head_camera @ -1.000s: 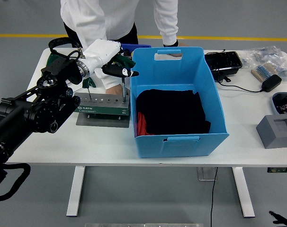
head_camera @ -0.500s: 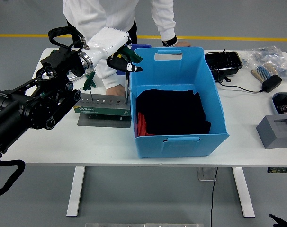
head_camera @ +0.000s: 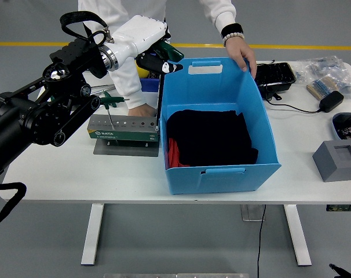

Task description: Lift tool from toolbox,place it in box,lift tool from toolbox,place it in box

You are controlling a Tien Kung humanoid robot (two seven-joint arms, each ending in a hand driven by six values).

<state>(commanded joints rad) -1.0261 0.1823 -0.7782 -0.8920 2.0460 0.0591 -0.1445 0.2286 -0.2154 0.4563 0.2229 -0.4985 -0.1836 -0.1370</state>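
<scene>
My left hand (head_camera: 162, 61) is shut on a green-handled screwdriver (head_camera: 160, 95) and holds it up beside the left wall of the blue box (head_camera: 219, 171). The shaft hangs straight down, with its tip near the right end of the green and grey tool holder (head_camera: 122, 128). Another green-handled tool (head_camera: 113, 100) still stands in the holder. Black cloth (head_camera: 210, 136) lies inside the box. A person at the far side rests one hand (head_camera: 242, 54) on the box's back rim and the other hand (head_camera: 142, 110) on the table behind the holder.
The holder sits on a grey plate (head_camera: 124, 147). Right of the box lie a black tray (head_camera: 274, 75), bags of parts (head_camera: 326, 65), a brush (head_camera: 322, 88), a black adapter with cable (head_camera: 332, 102), a grey foam block (head_camera: 338, 160) and a bin (head_camera: 347, 125).
My left hand has risen and shifted slightly right, lifting the screwdriver up out of the holder. The person's hand has moved onto the box's back rim.
</scene>
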